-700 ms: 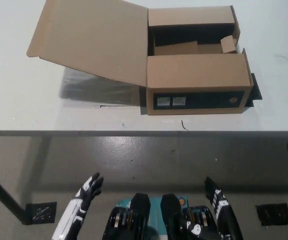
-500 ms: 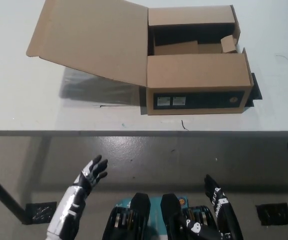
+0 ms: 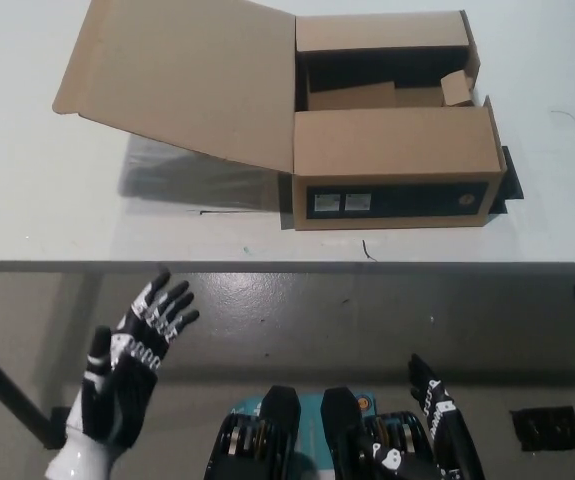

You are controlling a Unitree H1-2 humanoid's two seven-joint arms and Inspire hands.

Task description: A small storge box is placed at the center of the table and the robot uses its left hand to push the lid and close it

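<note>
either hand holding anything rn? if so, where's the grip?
Nothing held. Left hand is open below the table edge, clear of the box lid. Right hand is low and empty.

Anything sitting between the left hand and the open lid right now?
Nothing stands in the way in the head view: from the left hand to the lid lie only floor, the table edge and tabletop with a clear plastic sheet on it.

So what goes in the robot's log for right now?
left hand: open, below table edge | lid: open | box: untouched | right hand: resting low
</note>
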